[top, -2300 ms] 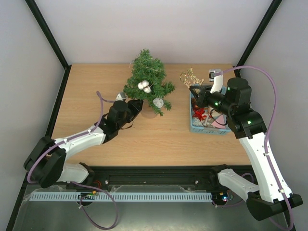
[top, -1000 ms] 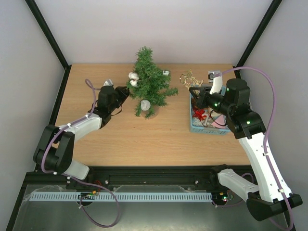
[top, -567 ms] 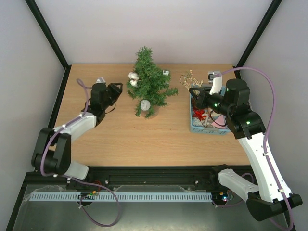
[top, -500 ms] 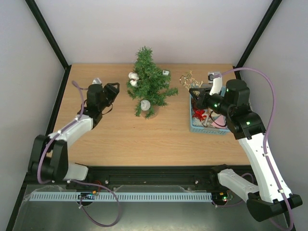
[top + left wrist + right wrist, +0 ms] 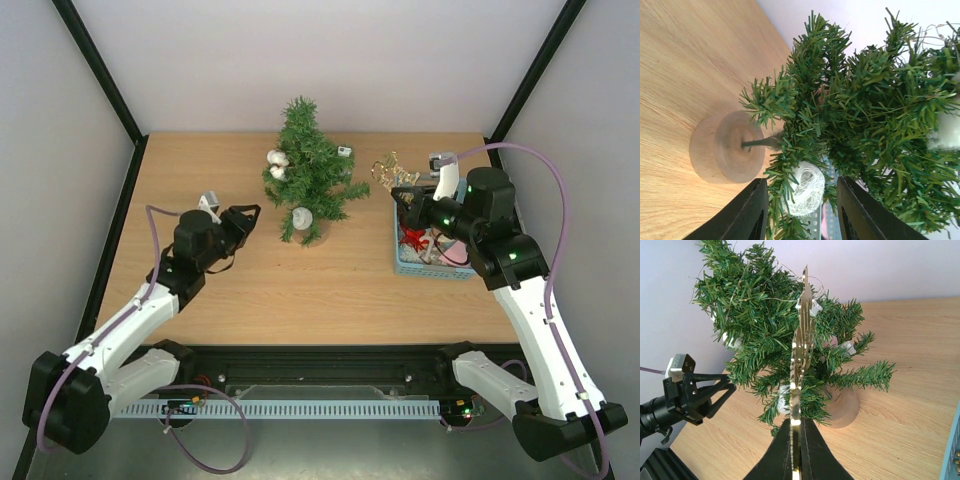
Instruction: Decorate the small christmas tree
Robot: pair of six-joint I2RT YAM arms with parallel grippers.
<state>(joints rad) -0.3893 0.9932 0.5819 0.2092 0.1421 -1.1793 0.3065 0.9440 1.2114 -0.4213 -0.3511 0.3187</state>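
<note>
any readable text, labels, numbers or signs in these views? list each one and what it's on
None can be read in any view.
The gold ornament held in the right gripper might be cut-out lettering, but it is edge-on in the right wrist view and too small from above to read.
No label or print shows on the small christmas tree, its wooden base or the light-blue basket.

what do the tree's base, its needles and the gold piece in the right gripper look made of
Base: likely wood, matte tan, faint grain.
Needles: probably plastic, flat green strips.
Gold piece: thin and shiny with bright glints, maybe metal or foil-coated plastic; seen edge-on in the right gripper.
</note>
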